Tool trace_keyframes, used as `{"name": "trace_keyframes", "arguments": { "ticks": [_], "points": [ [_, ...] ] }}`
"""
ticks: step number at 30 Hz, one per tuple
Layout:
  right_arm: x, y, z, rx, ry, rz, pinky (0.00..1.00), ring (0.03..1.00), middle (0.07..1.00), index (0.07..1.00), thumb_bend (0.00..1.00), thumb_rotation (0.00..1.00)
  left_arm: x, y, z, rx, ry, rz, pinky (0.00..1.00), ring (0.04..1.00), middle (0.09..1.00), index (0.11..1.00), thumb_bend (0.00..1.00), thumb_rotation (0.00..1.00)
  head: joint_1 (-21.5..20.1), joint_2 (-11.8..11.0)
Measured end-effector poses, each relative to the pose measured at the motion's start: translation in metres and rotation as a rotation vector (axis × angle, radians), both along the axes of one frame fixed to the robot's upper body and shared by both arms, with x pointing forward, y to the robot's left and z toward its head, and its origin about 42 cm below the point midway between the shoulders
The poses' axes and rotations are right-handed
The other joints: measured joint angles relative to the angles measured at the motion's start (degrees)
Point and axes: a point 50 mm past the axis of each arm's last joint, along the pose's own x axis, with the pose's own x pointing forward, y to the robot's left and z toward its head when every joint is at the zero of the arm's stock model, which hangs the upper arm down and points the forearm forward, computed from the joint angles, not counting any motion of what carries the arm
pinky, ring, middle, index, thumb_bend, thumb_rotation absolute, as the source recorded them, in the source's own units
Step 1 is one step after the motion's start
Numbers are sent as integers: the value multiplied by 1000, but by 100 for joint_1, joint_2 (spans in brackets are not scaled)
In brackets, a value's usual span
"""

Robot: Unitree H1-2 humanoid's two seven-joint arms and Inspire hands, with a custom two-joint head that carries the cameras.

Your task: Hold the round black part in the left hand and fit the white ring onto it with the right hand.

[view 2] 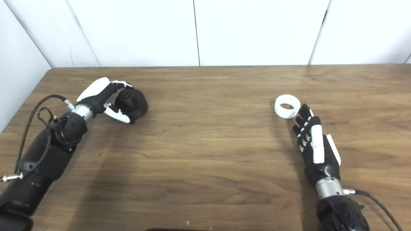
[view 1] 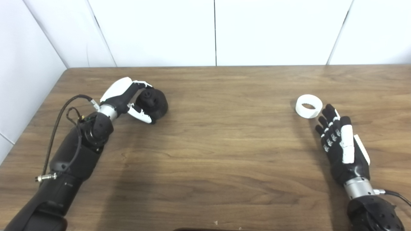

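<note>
The round black part (view 1: 154, 102) rests on the wooden table at the left. My left hand (view 1: 126, 96) is wrapped around its near side, thumb below and fingers over the top, shut on it. The white ring (view 1: 309, 106) lies flat on the table at the right. My right hand (view 1: 340, 144) hovers just in front of and to the right of the ring, fingers straight and spread, open and holding nothing. Its fingertips (view 2: 303, 110) are higher than the ring's rim.
The wooden table (view 1: 218, 144) runs to a white panelled wall (view 1: 215, 32) at the back, and a white side wall closes the left edge. A black cable (view 1: 61, 118) loops off my left forearm.
</note>
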Motion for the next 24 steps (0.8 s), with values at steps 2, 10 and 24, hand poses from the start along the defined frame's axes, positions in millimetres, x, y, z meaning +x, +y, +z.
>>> {"name": "trace_keyframes", "arguments": {
  "ticks": [2, 10, 24],
  "points": [
    [0, 0, 0, -1, 2, 1, 1000, 1000, 1000, 1000, 622, 1000, -4, -4, -2, -8, 4, -13, 854, 962, 891, 495, 523, 73, 0, 9],
    [1, -3, 3, -18, 9, 18, 1000, 1000, 1000, 1000, 617, 1000, -19, -33, 2, -30, 50, -83, 847, 957, 885, 496, 523, 74, 0, 70],
    [1, 2, 5, -30, 13, 36, 1000, 1000, 1000, 1000, 629, 1000, -56, -96, 5, -43, 86, -311, 853, 957, 881, 495, 523, 75, -17, 132]
  ]
}}
